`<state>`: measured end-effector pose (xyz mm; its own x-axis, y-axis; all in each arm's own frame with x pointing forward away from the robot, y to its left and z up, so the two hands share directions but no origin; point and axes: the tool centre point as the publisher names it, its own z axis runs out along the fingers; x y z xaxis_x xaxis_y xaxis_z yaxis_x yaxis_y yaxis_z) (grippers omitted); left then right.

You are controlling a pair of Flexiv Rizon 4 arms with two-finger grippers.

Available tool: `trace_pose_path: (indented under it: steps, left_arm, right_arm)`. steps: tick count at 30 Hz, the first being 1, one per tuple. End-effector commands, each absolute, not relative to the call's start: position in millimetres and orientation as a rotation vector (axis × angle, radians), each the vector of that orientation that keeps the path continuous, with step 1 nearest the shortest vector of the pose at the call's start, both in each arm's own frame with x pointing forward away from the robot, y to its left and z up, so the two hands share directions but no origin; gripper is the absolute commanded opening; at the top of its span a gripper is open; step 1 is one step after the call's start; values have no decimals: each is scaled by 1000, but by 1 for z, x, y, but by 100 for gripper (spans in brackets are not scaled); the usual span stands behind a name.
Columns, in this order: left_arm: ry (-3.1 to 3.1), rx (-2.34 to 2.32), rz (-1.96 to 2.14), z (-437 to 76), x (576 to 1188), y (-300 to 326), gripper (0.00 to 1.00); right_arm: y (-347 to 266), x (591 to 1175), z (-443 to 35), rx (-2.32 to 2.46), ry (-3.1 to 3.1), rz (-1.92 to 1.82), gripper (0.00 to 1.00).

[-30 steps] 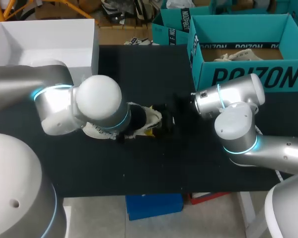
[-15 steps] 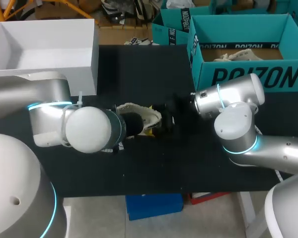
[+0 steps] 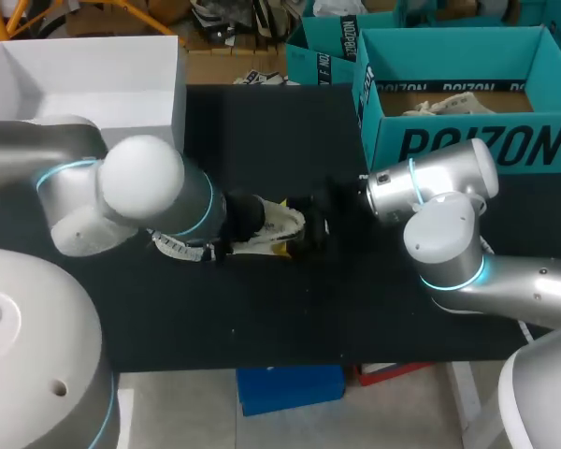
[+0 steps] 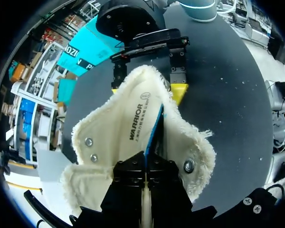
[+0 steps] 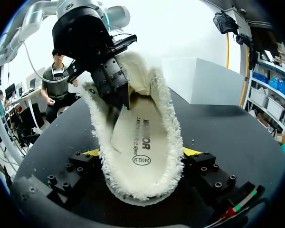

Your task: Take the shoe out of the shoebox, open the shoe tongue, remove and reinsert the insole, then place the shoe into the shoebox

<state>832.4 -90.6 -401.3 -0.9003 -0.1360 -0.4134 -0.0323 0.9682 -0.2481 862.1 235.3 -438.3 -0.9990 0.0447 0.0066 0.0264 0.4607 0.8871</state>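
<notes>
Print on insole (image 5: 138, 138), teal box (image 3: 477, 145)

Black table (image 3: 290, 318), white box (image 3: 84, 84) at its corner

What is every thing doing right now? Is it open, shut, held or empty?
shoe: out of its box, lying on the table, gripped from two sides.
insole: inside the shoe, one edge pinched.
left gripper: shut on the insole.
right gripper: shut on the shoe.
white shoebox: open, nothing seen inside.
teal box: open, something pale inside.
</notes>
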Motion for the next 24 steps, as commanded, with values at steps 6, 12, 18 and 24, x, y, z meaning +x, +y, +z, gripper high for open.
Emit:
trace_pose_path:
  steps: [6, 12, 18, 24]
  left_arm:
    - [3035, -31, -456, -389, 836, -84, 0]
    - [3061, -20, -518, -382, 835, -84, 0]
    - [3074, -11, -563, -373, 835, -80, 0]
    - [3067, -5, -574, -366, 832, -80, 0]
  right_arm:
    - [234, 865, -442, 67, 2671, 1619, 0]
    - [234, 865, -442, 67, 2671, 1619, 0]
    - [234, 865, -442, 67, 2671, 1619, 0]
    - [234, 865, -442, 67, 2671, 1619, 0]
